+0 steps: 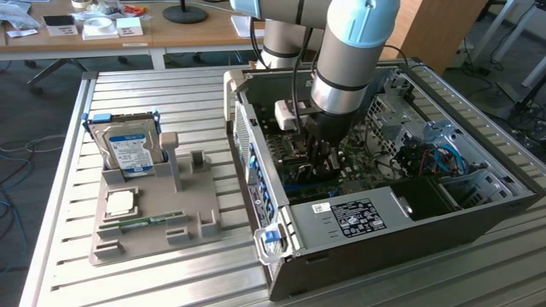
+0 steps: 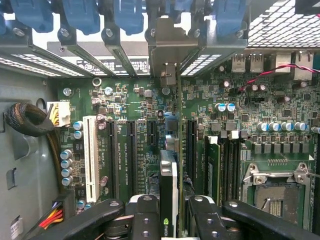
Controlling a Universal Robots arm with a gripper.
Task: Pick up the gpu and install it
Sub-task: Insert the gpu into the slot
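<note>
My gripper (image 1: 325, 163) reaches down into the open computer case (image 1: 384, 211), over the green motherboard (image 2: 125, 100). It is shut on the gpu (image 2: 169, 175), which I see edge-on between the two black fingers (image 2: 145, 212). The card stands upright along a black expansion slot. Its grey metal end bracket (image 2: 167, 45) sits in the row of rear slot openings. Whether the card is fully seated in the slot I cannot tell.
On the exterior view's left, a grey holder (image 1: 192, 227) carries a silver hard drive (image 1: 128, 147), a square chip (image 1: 119, 203) and a green RAM stick (image 1: 140, 222). Around the card are a white slot (image 2: 91, 157), the processor socket (image 2: 272, 182) and a black cable bundle (image 2: 25, 120).
</note>
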